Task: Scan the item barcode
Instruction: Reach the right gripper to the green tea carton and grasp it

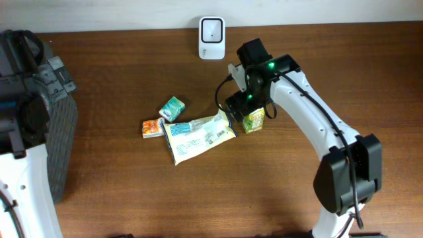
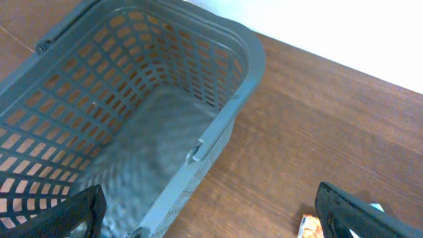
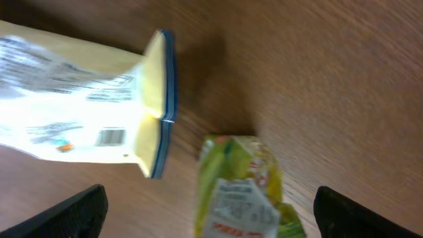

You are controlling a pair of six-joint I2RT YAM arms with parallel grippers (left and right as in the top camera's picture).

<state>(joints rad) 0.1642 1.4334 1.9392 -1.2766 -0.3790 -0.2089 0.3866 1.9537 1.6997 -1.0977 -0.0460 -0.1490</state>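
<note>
Lying on a dark brown table [image 1: 125,198] with fine wood grain are four small packs; a flat, crinkled yellow-and-white packet [image 1: 198,135] with a blue sealed edge and a printed barcode sits in the middle; a small teal packet [image 1: 172,108] and an orange packet [image 1: 153,128] lie just left of it; a soft, rumpled green pouch [image 3: 241,192] rests just beside its right end. A white, rounded scanner [image 1: 212,38] stands at the far edge of the table. A grey plastic basket [image 2: 244,46] with lattice walls sits on the left. The right gripper [image 3: 211,215] hovers over the green pouch, jaws spread wide on either side of it, gripping nothing; the left gripper [image 2: 211,215] hangs above the basket's rim, jaws equally wide and empty.
</note>
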